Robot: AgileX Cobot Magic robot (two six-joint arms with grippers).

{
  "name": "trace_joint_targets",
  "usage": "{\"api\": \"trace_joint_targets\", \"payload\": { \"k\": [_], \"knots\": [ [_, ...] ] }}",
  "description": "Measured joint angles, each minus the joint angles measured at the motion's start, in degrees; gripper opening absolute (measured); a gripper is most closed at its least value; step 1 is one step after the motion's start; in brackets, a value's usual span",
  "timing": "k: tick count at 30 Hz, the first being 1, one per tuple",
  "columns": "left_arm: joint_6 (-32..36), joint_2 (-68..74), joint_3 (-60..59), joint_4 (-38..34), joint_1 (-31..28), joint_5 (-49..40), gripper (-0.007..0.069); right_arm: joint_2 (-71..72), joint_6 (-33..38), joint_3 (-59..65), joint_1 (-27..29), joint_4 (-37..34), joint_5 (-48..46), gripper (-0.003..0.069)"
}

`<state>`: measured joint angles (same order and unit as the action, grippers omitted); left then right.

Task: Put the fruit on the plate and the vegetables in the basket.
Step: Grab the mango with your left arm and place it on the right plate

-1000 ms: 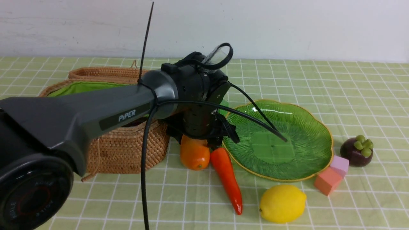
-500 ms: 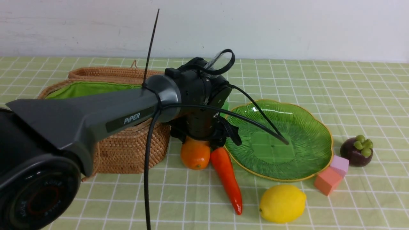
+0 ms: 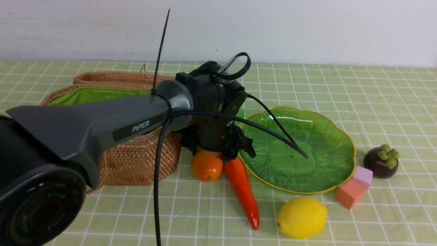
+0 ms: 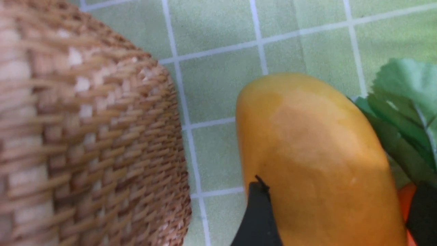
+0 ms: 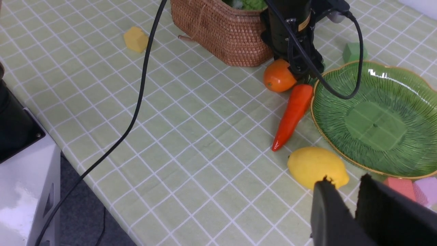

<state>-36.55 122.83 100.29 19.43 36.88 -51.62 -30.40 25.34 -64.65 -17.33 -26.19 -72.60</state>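
My left gripper (image 3: pixel 213 153) is down over the orange-yellow mango (image 3: pixel 206 167), which rests on the cloth beside the wicker basket (image 3: pixel 136 160). In the left wrist view its open fingers straddle the mango (image 4: pixel 314 143), one pad against its side. The carrot (image 3: pixel 242 191) lies right beside it, leaves (image 4: pixel 403 112) toward the gripper. The green plate (image 3: pixel 327 136) holds nothing. The lemon (image 3: pixel 302 217) sits in front of it, the mangosteen (image 3: pixel 380 162) to its right. My right gripper (image 5: pixel 344 179) hovers high above the table, narrowly open, nothing between its fingers.
Foam cubes lie about: salmon (image 3: pixel 350 193) and lilac (image 3: pixel 363 176) by the plate's front right rim, green (image 5: pixel 355 51) behind the plate, yellow (image 5: pixel 136 39) left of the basket. The left arm's cable (image 3: pixel 273 130) hangs over the plate. The table edge (image 5: pixel 102 184) drops off near a grey box (image 5: pixel 24 191).
The left gripper has sunk lower over the mango and drawn its fingers in a little; the mango has shifted slightly left. Nothing else has moved.
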Motion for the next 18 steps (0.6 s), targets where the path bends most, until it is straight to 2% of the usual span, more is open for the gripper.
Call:
{"api": "trace_joint_targets", "payload": {
  "k": [7,11,16,18],
  "knots": [
    [1.0,0.0,3.4,-2.8,0.0,-5.5,0.0448,0.0,0.0,0.0,0.0,0.0,0.0,0.0141],
    [3.9,0.0,6.2,-4.2,0.0,-8.2,0.0445,0.0,0.0,0.0,0.0,0.0,0.0,0.0141],
    [5.7,0.0,7.3,-5.1,-0.1,-9.0,0.0501,0.0,0.0,0.0,0.0,0.0,0.0,0.0143],
    [6.4,0.0,7.3,-5.4,-0.7,-8.3,0.0554,0.0,0.0,0.0,0.0,-0.1,0.0,0.0143]
  ]
}}
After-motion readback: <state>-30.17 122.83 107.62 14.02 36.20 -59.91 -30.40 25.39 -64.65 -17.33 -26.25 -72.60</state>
